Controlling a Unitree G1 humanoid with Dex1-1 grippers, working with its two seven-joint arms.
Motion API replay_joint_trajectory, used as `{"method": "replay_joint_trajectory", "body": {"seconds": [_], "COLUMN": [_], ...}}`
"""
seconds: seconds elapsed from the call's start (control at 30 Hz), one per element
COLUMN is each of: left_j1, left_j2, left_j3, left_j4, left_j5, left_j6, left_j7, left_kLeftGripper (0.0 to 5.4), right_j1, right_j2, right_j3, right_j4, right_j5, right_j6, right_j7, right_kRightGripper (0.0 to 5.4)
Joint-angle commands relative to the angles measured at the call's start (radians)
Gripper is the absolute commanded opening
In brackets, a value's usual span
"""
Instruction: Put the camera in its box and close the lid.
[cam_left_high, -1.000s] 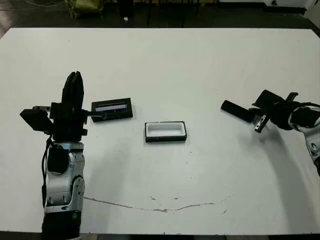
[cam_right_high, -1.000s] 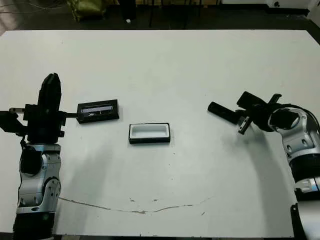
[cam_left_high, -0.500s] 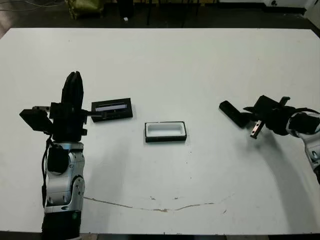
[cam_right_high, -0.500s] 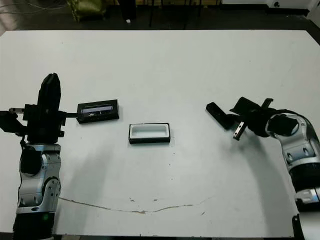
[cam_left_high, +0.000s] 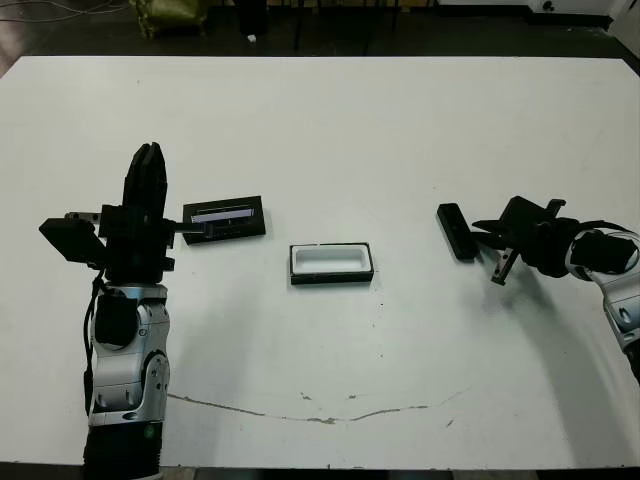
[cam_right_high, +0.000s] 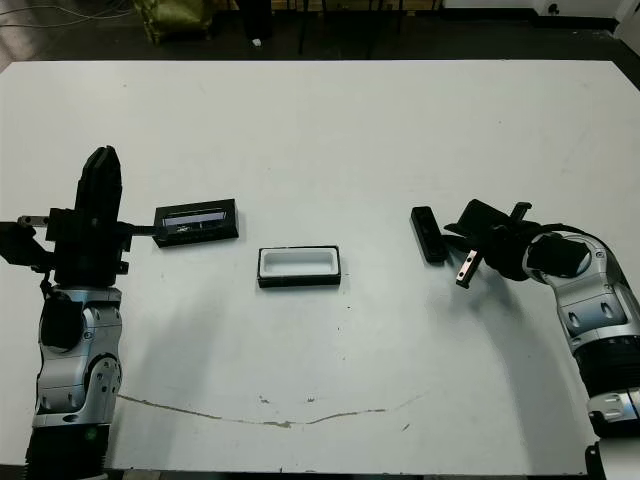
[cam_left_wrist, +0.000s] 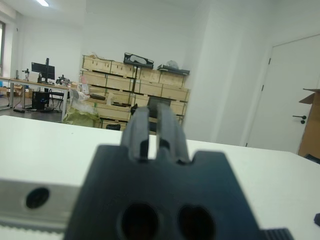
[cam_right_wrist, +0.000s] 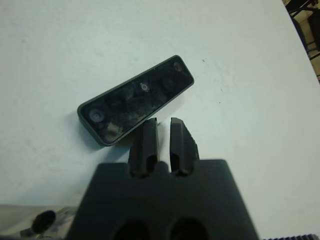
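One lid (cam_left_high: 224, 217), one box (cam_left_high: 332, 263) and one camera (cam_left_high: 456, 232) lie on the white table (cam_left_high: 400, 130), all well clear of its edges with bare surface between them. The left gripper (cam_left_high: 147, 178) points forward and slightly up beside the lid, fingers narrow and empty. The right gripper (cam_right_wrist: 163, 131), fingers nearly together and empty, points at the camera's long side.

White table (cam_left_high: 400, 140): a thin brownish crack-like mark (cam_left_high: 330, 417) runs along its near part. Beyond the table's far edge, an olive-green bag (cam_left_high: 170, 14) sits on dark floor. Left wrist view: stacked wooden crates (cam_left_wrist: 135, 92) behind the table, a monitor (cam_left_wrist: 39, 67) beside them, a white door (cam_left_wrist: 287, 95).
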Motion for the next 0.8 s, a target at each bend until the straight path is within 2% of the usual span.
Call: {"method": "replay_joint_trajectory", "body": {"seconds": [0.03, 0.1, 0.2, 0.33, 0.47, 0.6, 0.67, 0.73, 0.8], "left_j1": [0.016, 0.015, 0.016, 0.017, 0.017, 0.016, 0.015, 0.015, 0.014], "left_j2": [0.011, 0.012, 0.012, 0.012, 0.013, 0.013, 0.013, 0.013, 0.014], "left_j3": [0.004, 0.004, 0.003, 0.003, 0.003, 0.004, 0.003, 0.003, 0.003], "left_j4": [0.009, 0.009, 0.009, 0.009, 0.009, 0.010, 0.011, 0.009, 0.012], "left_j5": [0.002, 0.001, 0.001, 0.004, 0.005, -0.007, -0.004, 0.001, 0.001], "left_j6": [0.010, 0.010, 0.009, 0.007, 0.010, 0.013, 0.012, 0.013, 0.011], "left_j7": [0.003, 0.001, 0.000, 0.000, 0.002, -0.006, -0.003, 0.001, -0.001], "left_kLeftGripper": [0.01, 0.01, 0.01, 0.01, 0.01, 0.01, 0.01, 0.01, 0.01], "right_j1": [0.039, 0.053, 0.066, 0.074, 0.099, 0.177, 0.224, 0.264, 0.295], "right_j2": [-0.001, -0.001, 0.012, 0.025, 0.032, 0.058, 0.096, 0.133, 0.183], "right_j3": [0.014, 0.019, 0.009, -0.002, -0.029, -0.100, -0.170, -0.235, -0.289], "right_j4": [-0.015, -0.064, -0.098, -0.128, -0.215, -0.434, -0.540, -0.601, -0.659], "right_j5": [-0.065, -0.125, -0.174, -0.206, -0.200, -0.148, -0.070, 0.019, 0.112], "right_j6": [0.041, 0.110, 0.184, 0.262, 0.325, 0.395, 0.401, 0.358, 0.352], "right_j7": [-0.065, -0.132, -0.206, -0.276, -0.308, -0.325, -0.335, -0.338, -0.344], "right_kRightGripper": [0.00, 0.00, 0.00, 0.00, 0.00, 0.00, 0.00, 0.00, 0.00]}}
